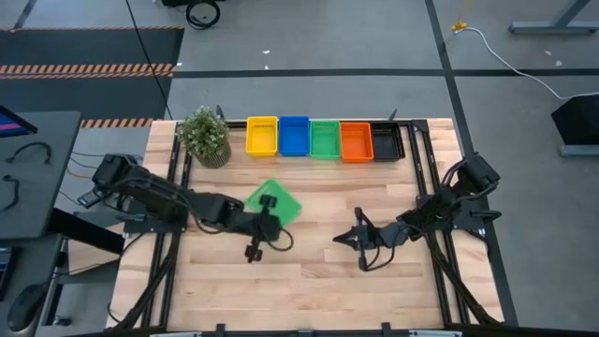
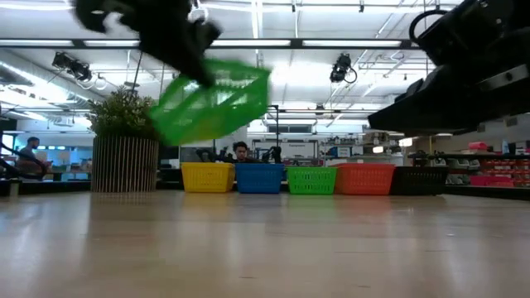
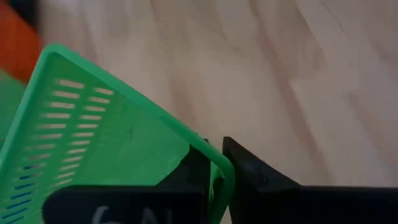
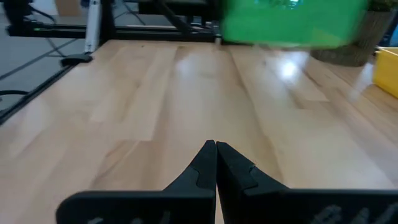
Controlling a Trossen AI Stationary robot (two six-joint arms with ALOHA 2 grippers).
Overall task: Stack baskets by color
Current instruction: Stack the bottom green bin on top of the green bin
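Observation:
A green basket (image 1: 275, 201) hangs tilted in the air over the middle of the table, also seen in the low view (image 2: 214, 101) and blurred in the right wrist view (image 4: 289, 22). My left gripper (image 1: 265, 213) is shut on it. Along the far edge, yellow (image 1: 262, 136), blue (image 1: 294, 136), green (image 1: 325, 139), orange (image 1: 357, 141) and black (image 1: 387, 142) baskets rest on their bottoms in a row. My right gripper (image 1: 348, 239) waits shut, low over the table right of centre, with nothing between its fingers (image 4: 216, 155). My left gripper has the green basket by the rim of one wall (image 3: 219, 167), close to a corner. One finger (image 3: 194, 167) is inside the basket and the other (image 3: 252, 171) outside. The fingers slant down from the table's left. The basket is lifted clear and tilted (image 2: 214, 101).
A small potted plant (image 1: 205, 138) stands at the far left, beside the yellow basket. Bare wooden tabletop (image 1: 309, 281) lies near the front edge and between the two grippers. Black frame rails (image 1: 426, 168) run along the table's sides.

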